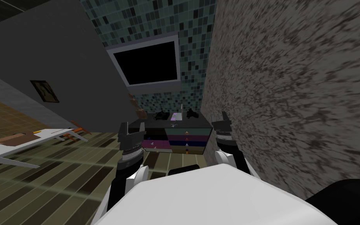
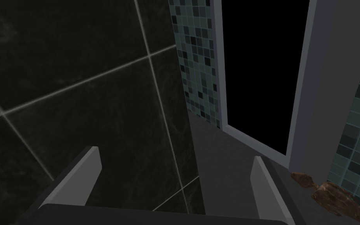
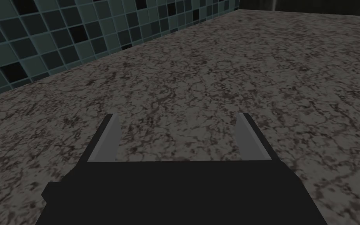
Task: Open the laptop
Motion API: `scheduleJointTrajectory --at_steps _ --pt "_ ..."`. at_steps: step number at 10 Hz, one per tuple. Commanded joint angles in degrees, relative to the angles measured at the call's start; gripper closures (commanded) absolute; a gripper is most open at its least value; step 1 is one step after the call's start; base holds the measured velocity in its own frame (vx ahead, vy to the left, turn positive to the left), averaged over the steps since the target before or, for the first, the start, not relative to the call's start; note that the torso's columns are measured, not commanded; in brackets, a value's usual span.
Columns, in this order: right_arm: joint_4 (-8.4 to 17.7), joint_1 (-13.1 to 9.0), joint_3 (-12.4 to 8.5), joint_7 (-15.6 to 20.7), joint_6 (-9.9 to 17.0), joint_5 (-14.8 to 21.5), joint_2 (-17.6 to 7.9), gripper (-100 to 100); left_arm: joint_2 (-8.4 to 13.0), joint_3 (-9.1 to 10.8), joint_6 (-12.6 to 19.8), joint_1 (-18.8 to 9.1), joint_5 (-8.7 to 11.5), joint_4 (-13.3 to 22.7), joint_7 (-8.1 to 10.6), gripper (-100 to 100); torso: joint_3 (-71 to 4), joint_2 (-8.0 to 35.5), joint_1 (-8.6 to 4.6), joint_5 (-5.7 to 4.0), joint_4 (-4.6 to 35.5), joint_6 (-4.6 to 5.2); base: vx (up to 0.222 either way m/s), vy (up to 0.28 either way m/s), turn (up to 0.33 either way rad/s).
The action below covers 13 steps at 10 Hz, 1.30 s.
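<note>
In the head view a small pale, purple-tinted flat thing, the laptop point(image 1: 176, 116), lies on top of a dark dresser point(image 1: 175, 136) with coloured drawer fronts against the far tiled wall. Whether its lid is up I cannot tell from here. Both arms are raised in front of me, well short of the dresser. My left gripper point(image 1: 131, 131) point(image 2: 175, 156) is open with nothing between its fingers. My right gripper point(image 1: 220, 120) point(image 3: 178, 117) is also open and empty, close to the speckled wall.
Two dark objects point(image 1: 161, 115) point(image 1: 193, 113) flank the laptop on the dresser top. A speckled grey wall point(image 1: 292, 97) runs close along my right. A white table point(image 1: 31, 142) stands at the left. Tiled floor point(image 1: 77, 164) lies between me and the dresser.
</note>
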Motion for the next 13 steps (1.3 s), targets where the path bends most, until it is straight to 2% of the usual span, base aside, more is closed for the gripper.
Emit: scheduleJointTrajectory --at_steps 1,9,10,11,13 --pt "0.0 0.0 0.0 0.0 0.0 0.0 0.0 0 0.0 0.0 0.0 0.0 0.0 0.0 0.0 0 -4.7 2.3 0.0 0.0 2.3 0.0 0.0 0.0 0.0" --pt "0.0 0.0 0.0 0.0 0.0 0.0 0.0 0 0.0 0.0 0.0 0.0 0.0 0.0 0.0 0 -70.7 35.4 0.0 0.0 35.4 0.0 0.0 0.0 0.0" --pt "0.5 0.5 -0.7 0.2 0.5 0.5 -2.3 -100 0.0 0.0 0.0 0.0 0.0 0.0 0.0 0 -79.2 39.6 0.0 0.0 39.6 0.0 0.015 0.02 0.031" --pt "0.9 1.0 -1.4 0.5 1.0 1.0 -3.9 -100 0.0 0.0 0.0 0.0 0.0 0.0 0.0 0 -83.1 41.5 0.05 0.01 41.5 0.0 0.017 0.042 0.062" --pt "2.3 2.4 -3.5 1.2 2.5 2.3 -7.5 -100 0.0 -0.01 0.0 0.0 0.0 0.0 0.0 0 -84.5 42.2 0.09 0.03 42.2 0.0 0.021 0.06 0.061"
